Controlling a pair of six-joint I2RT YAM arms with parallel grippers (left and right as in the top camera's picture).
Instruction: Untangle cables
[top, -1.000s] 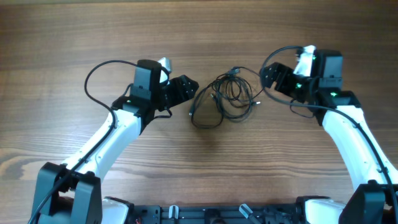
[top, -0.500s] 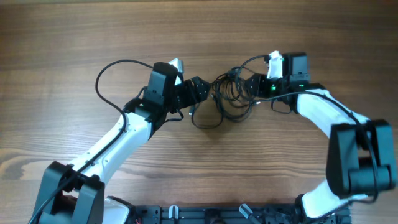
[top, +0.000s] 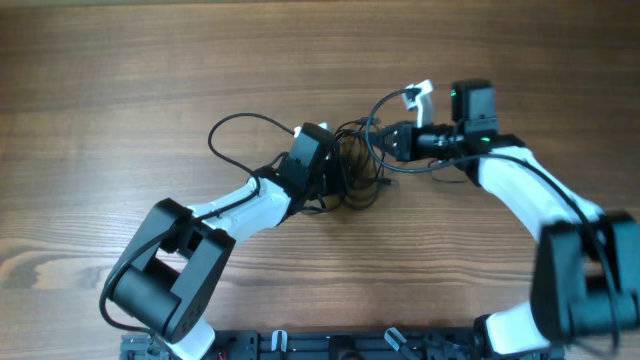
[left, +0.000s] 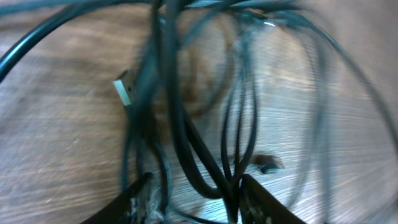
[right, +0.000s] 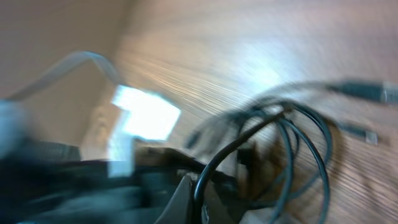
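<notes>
The cables (top: 357, 168) lie as a small dark tangle of thin loops at the middle of the wooden table. My left gripper (top: 336, 178) is pushed into the tangle's left side. In the left wrist view its jaws (left: 196, 200) stand apart with several strands (left: 180, 124) running between them, and a silver USB plug (left: 123, 91) lies just ahead. My right gripper (top: 388, 142) is at the tangle's upper right. The right wrist view shows it (right: 200, 202) shut on one thin cable strand (right: 231, 154) that arcs up out of the jaws.
The left arm's own thick black cable (top: 235, 128) loops out behind its wrist. A white tag (top: 418, 92) sticks up on the right arm. Bare wood table (top: 120, 70) surrounds the tangle. A dark rail (top: 330, 345) runs along the front edge.
Both arms have moved inward onto the tangle. The right gripper has closed on a strand. The left jaws have narrowed around several strands, and the loops have bunched together.
</notes>
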